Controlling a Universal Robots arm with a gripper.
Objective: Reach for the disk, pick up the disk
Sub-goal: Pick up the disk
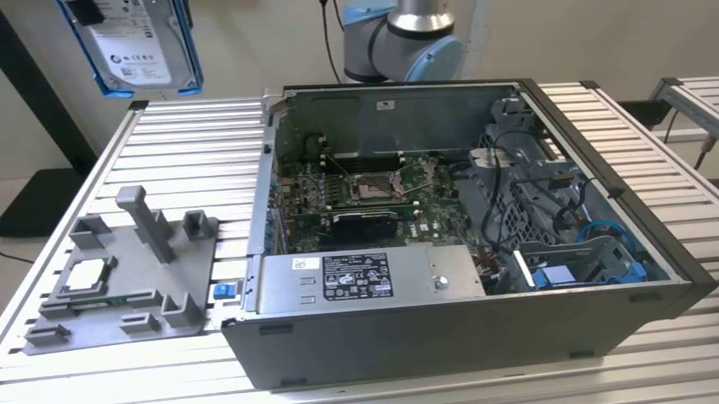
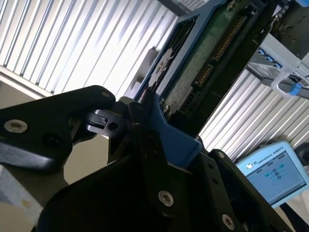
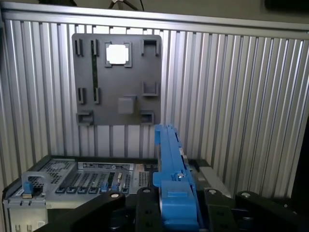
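1. Disk (image 1: 135, 46): hangs in the air with its label facing the exterior view. It is well above the table (image 1: 191, 143) and off to the exterior view's left of the case (image 1: 450, 337).
2. Gripper (image 3: 176, 195): its fingers (image 3: 147, 208) are drawn in tight on the disk's blue frame, one on each side. In the first wrist view the disk stands edge-on between them.
3. Fixture plate (image 1: 124, 278): lies on the table just beside the case and bears a small chip (image 1: 87, 273). The disk touches neither.
4. Progress, as judged: reach and grasp are done, and the disk is clear of every surface. Nothing of the pick-up appears left.
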